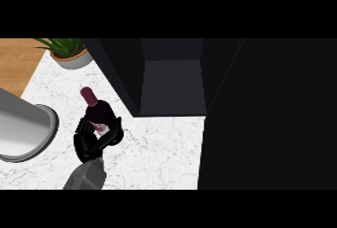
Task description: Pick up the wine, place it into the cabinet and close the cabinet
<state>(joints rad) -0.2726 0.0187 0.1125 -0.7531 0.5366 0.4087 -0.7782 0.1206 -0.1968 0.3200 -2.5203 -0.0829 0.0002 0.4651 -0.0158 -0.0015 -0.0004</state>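
One wine bottle (96, 107) stands on the desk (158, 147). One hand (95, 136) shows, on one grey forearm (85, 176). There is one dark cabinet (171, 75), one potted plant (69, 52) at the far corner, and one large grey cylinder (23, 129) at the left edge.

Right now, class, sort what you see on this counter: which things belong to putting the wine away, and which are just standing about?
Belonging to the job:
dark red wine bottle
open black cabinet
black left hand, curled round the bottle

Just standing about:
green potted plant
large grey cylinder
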